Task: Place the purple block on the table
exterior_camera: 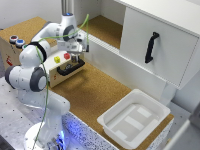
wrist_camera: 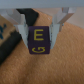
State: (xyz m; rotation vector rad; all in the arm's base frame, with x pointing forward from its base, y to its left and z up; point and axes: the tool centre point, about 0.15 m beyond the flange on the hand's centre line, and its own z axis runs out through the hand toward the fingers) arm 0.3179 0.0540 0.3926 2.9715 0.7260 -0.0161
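The white Panda arm's gripper (exterior_camera: 76, 59) is clamped on a purple block with yellow letters (wrist_camera: 38, 40), one pale finger (wrist_camera: 22, 29) pressed against each side. In the exterior view it hangs low over an open drawer with red and yellow blocks (exterior_camera: 61, 64), beside the cork-brown table (exterior_camera: 95, 92). A white plastic tray (exterior_camera: 134, 118) sits well apart.

The table (exterior_camera: 95, 92) is cork-brown with a white speckled front edge. The tray (exterior_camera: 134, 119) on it is plain white. The purple block (wrist_camera: 38, 41) carries yellow letters, E and G. The arm (exterior_camera: 35, 65) is white with black joints; a green cable (exterior_camera: 48, 85) trails along it. The cabinet (exterior_camera: 160, 40) is white with a black handle (exterior_camera: 151, 47).
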